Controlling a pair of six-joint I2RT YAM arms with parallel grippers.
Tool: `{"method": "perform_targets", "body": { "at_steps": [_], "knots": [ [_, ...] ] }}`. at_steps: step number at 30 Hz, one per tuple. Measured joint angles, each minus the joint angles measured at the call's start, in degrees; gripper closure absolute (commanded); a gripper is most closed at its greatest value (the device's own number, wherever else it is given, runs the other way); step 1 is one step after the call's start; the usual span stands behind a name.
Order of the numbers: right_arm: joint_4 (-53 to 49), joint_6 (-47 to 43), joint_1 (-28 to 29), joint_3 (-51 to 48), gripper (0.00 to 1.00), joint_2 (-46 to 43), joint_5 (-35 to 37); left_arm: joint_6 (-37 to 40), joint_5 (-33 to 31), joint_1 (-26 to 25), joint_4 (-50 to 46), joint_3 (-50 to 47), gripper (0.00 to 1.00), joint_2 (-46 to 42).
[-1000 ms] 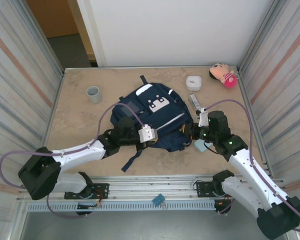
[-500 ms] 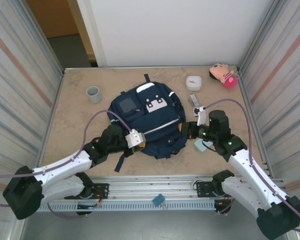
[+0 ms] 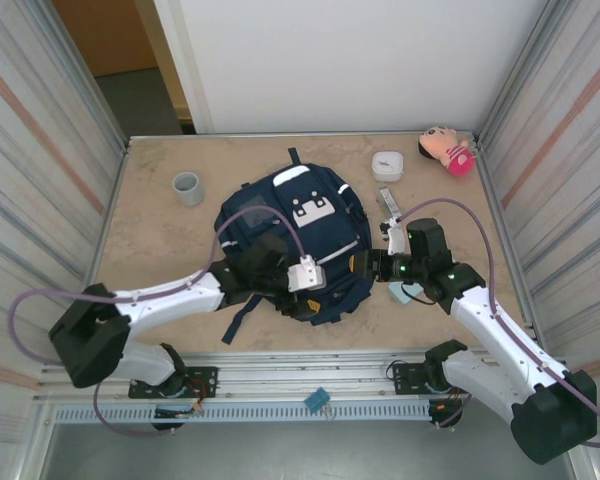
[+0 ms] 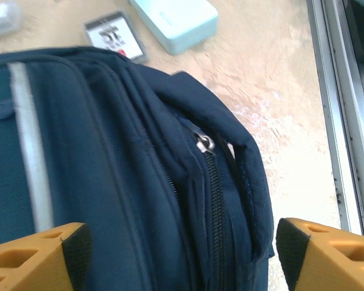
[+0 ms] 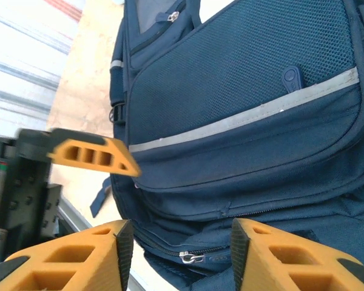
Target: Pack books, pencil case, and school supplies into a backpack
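My left fingers (image 4: 33, 257) stand spread wide over the zipped corner of the navy backpack (image 3: 290, 225) lying mid-desk (image 3: 150, 235), my right fingers (image 5: 67, 257) parted at its side, neither pair gripping anything, the mint pencil case (image 4: 177, 18) just beside it.

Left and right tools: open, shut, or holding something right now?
Left tool: open above the backpack, holding nothing.
Right tool: open at the backpack's side, holding nothing.
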Motion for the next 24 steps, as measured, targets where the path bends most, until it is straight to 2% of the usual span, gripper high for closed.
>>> {"method": "perform_targets", "body": {
  "at_steps": [2,4,6,8,9,10,14,19,24],
  "knots": [
    [0.00,0.00,0.00,0.00,0.50,0.00,0.00,0.26,0.04,-0.33,-0.68,1.01,0.23,2.86],
    [0.00,-0.02,0.00,0.00,0.49,-0.07,0.00,0.37,0.04,-0.37,-0.87,1.64,0.34,4.96],
    [0.07,-0.02,0.00,0.00,0.48,-0.31,-0.02,0.46,-0.09,-0.48,-1.07,2.19,0.63,6.67],
    [0.28,-0.02,0.00,-0.02,0.47,-0.70,-0.02,0.44,-0.11,-0.63,-1.33,2.34,0.88,7.32],
    [0.39,-0.02,0.00,-0.02,0.47,-0.96,-0.02,0.37,-0.09,-0.68,-1.68,2.34,0.97,7.28],
    [0.46,-0.04,0.00,-0.02,0.47,-1.18,-0.02,0.35,-0.04,-0.76,-1.68,2.29,1.00,7.02],
    [1.42,-1.07,0.00,-0.22,0.46,-1.33,-2.27,-0.24,1.05,-0.24,3.26,-2.29,1.00,1.51],
    [5.86,-3.50,0.20,-1.62,0.43,-0.52,-8.81,-5.42,6.36,5.42,12.39,-10.38,1.00,-8.00],
    [10.69,-6.99,2.62,-1.70,0.45,2.03,-12.02,-9.16,8.90,7.32,17.62,-12.04,1.00,-11.52]
  ]
}}
